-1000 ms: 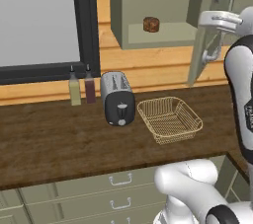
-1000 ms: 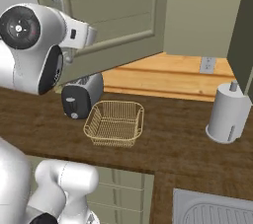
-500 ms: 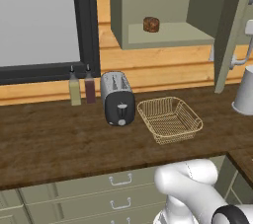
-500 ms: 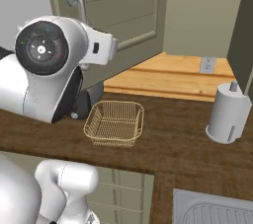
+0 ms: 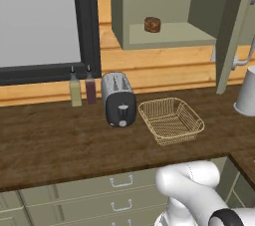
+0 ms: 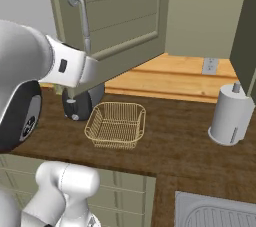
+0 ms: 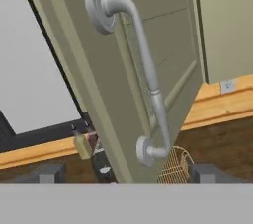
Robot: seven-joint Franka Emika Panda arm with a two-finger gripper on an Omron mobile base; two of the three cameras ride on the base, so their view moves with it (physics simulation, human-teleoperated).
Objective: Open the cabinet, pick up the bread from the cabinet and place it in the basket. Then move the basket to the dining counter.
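On the dark wood worktop (image 5: 55, 145), two slim condiment bottles (image 5: 82, 86) stand against the back edge by the window frame, tucked clear of the working space. Just right of them sits the silver and black toaster (image 5: 118, 99), and beside that, nearer the middle of the counter, the shallow tan woven wire-mesh basket (image 5: 171, 120) lies open-side up, ready to receive something dropped from above. Over it, the olive-green wall cabinet (image 5: 164, 8) stands open, its panelled door (image 6: 120, 18) swung wide so the shelf is reachable. The small round dark-brown bun (image 5: 152, 24) sits on that shelf, toward its left side, untouched. In the hand view the two-finger gripper (image 7: 126, 172) has its tips spread wide, the door's vertical silver bar handle (image 7: 143, 77) standing free ahead of them, grasping nothing. A grey paper-towel roll (image 6: 231, 116) stands near the worktop's right end.
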